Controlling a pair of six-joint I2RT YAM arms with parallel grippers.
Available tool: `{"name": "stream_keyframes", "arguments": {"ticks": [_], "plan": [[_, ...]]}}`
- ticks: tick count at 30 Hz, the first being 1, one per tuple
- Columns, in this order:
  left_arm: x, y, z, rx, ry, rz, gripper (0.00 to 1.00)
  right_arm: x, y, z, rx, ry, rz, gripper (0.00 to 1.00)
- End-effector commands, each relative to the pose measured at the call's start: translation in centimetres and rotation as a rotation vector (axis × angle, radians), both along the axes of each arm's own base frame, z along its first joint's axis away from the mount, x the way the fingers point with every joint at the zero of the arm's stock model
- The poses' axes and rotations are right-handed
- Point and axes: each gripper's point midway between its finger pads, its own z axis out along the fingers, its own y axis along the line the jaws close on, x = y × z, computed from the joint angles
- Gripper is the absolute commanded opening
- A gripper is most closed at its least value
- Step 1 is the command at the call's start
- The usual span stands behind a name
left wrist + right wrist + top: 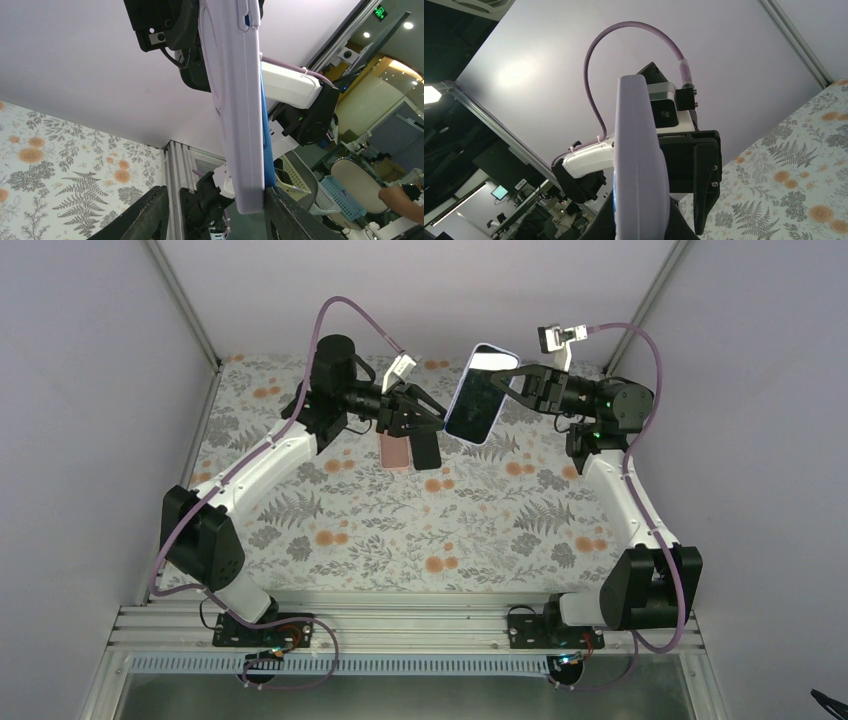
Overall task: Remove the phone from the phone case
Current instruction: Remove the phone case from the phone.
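Observation:
The phone in its lavender case [478, 392] is held in the air above the far middle of the table, screen towards the top camera. My right gripper [510, 383] is shut on its upper right edge. In the right wrist view the case's edge [639, 150] rises from between my shut right gripper [640, 228]. My left gripper [437, 430] is open at the case's lower left end. In the left wrist view the case [235, 100], with the phone's blue edge [266, 145] beside it, hangs between the open left gripper [216, 196], against the right finger [290, 215].
A pink flat object [394, 451] lies on the floral tablecloth [400, 530] under my left gripper. Grey walls and metal frame posts [190, 310] close in the table on three sides.

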Motion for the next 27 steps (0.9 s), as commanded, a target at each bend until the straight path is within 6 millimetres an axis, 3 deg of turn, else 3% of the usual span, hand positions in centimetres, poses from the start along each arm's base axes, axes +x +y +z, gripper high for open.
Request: {"name": "stream_keyframes", "arguments": {"ticks": [1, 16, 27], "plan": [[0.4, -0.4, -0.8, 0.004, 0.002, -0.001, 0.48, -1.3, 0.0, 2.1, 0.041, -0.089, -0.022, 0.04], [3.9, -1.2, -4.0, 0.091, 0.055, 0.155, 0.38, -3.0, 0.3, 2.4, 0.071, -0.098, 0.017, 0.04], [4.2, -1.4, -3.6, 0.076, 0.064, 0.149, 0.38, -3.4, 1.7, 0.9, 0.056, -0.076, 0.061, 0.04]]}}
